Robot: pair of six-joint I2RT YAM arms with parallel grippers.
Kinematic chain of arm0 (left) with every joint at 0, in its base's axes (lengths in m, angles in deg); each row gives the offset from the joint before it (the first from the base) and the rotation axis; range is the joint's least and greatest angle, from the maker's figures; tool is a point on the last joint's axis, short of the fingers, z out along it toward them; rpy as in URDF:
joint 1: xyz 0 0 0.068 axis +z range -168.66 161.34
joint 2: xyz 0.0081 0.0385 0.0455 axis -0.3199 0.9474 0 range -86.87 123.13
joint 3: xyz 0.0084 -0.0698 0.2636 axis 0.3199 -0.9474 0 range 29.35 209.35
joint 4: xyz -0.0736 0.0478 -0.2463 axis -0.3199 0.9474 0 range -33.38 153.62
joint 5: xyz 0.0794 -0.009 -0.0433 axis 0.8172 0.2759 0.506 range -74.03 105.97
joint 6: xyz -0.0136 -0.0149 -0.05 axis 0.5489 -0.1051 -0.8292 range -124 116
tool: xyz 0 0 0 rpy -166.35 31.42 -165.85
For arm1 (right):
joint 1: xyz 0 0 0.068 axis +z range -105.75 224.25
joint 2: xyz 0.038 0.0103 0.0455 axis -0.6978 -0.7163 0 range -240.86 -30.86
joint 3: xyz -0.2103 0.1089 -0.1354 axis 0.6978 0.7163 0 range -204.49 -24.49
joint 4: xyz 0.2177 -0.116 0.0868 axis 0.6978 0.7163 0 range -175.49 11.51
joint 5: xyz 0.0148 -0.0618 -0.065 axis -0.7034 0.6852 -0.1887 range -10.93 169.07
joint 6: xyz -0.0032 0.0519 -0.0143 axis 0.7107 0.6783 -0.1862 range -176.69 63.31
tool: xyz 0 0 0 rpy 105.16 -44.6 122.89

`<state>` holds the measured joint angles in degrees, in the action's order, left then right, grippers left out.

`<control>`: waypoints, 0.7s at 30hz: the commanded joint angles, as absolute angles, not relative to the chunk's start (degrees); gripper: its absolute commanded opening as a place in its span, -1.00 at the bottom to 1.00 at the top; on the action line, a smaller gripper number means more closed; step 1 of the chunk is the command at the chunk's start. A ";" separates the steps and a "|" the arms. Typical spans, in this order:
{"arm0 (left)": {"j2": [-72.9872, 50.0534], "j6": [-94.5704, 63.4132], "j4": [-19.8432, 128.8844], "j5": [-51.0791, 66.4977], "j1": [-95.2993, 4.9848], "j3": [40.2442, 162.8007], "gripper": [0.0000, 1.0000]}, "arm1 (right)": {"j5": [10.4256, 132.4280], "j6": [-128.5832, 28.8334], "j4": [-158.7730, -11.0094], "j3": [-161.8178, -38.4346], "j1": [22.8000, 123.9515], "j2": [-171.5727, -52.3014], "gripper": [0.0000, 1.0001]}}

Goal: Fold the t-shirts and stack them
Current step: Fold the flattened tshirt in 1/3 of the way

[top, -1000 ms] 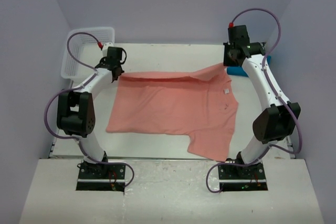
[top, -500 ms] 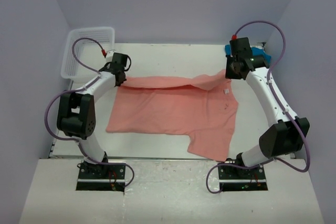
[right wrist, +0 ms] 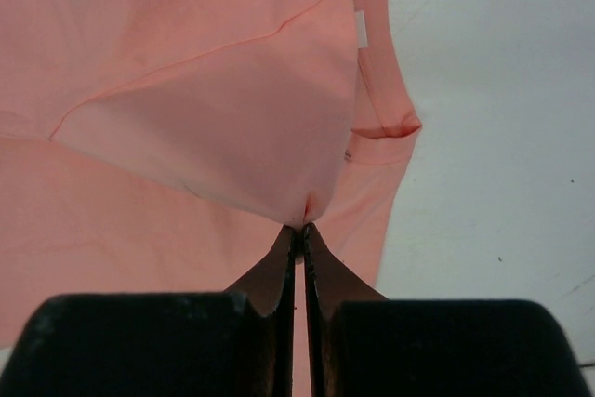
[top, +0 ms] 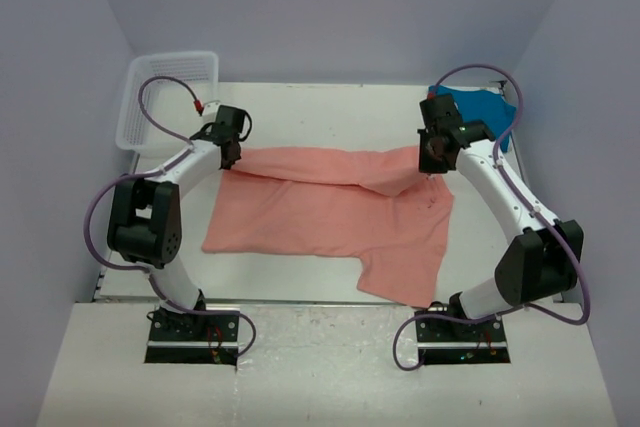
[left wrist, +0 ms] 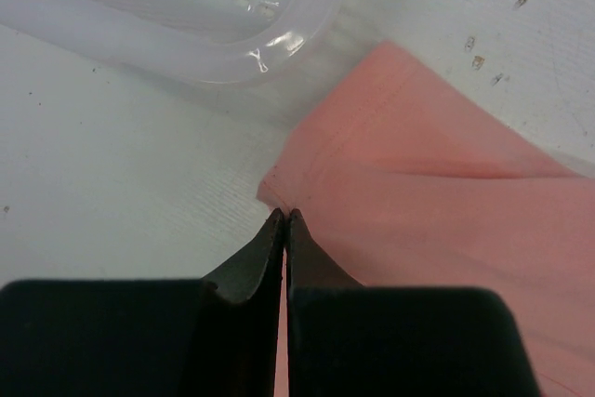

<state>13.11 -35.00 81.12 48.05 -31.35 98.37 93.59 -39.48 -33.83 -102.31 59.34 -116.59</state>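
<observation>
On the table, mid-span, the salmon-pink t-shirt lies mostly flat between the two arms, with one sleeve sticking out toward the near edge. The left gripper is pinched tight on the far-left corner of the hem, with cloth visible between the fingertips, and sits just beside the white mesh basket. The right gripper is likewise clamped on a bunched tip of pink fabric at the far-right side. The white neck label shows above it in the wrist view. The far edge hangs between the two grips as a raised band lapping over the body of the shirt, so I read this as the first lengthwise fold, mid-carry and not laid down. The teal-blue t-shirt sits at the far-right corner behind the right arm, well apart from the pink one. It is partly hidden, and I can't tell whether it is folded or just heaped. My progress call is early. Nothing is finished on the pink shirt: this fold has to land, the sleeve needs tucking in, and at least one cross fold is probably needed. No stack exists, since the two shirts aren't touching. The risk is that slack in the middle of the band could wrinkle on set-down.
</observation>
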 commanded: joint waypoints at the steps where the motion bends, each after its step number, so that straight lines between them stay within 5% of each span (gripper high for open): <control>1: 13.15 -37.13 81.15 51.04 -31.84 96.94 -1.00 | 96.46 -37.18 -35.82 -100.87 59.98 -115.06 -1.00; 14: 15.43 -39.59 81.14 51.30 -31.84 94.83 -1.00 | 99.54 -34.37 -34.42 -100.25 59.89 -116.72 -1.00; 17: 15.26 -41.26 81.15 50.25 -31.84 93.60 -0.50 | 99.72 -33.93 -34.42 -99.55 59.72 -117.16 -1.00; 18: 14.30 -42.13 81.15 50.07 -31.93 92.21 0.14 | 99.55 -33.75 -34.42 -99.12 59.72 -117.34 -0.94; 19: 13.59 -44.06 81.15 49.99 -32.02 91.50 0.32 | 99.55 -32.97 -34.25 -98.94 59.63 -117.34 -0.82; 21: 10.27 -45.22 80.10 50.42 -33.85 89.13 0.59 | 99.99 -32.34 -34.86 -97.72 59.72 -115.95 -0.22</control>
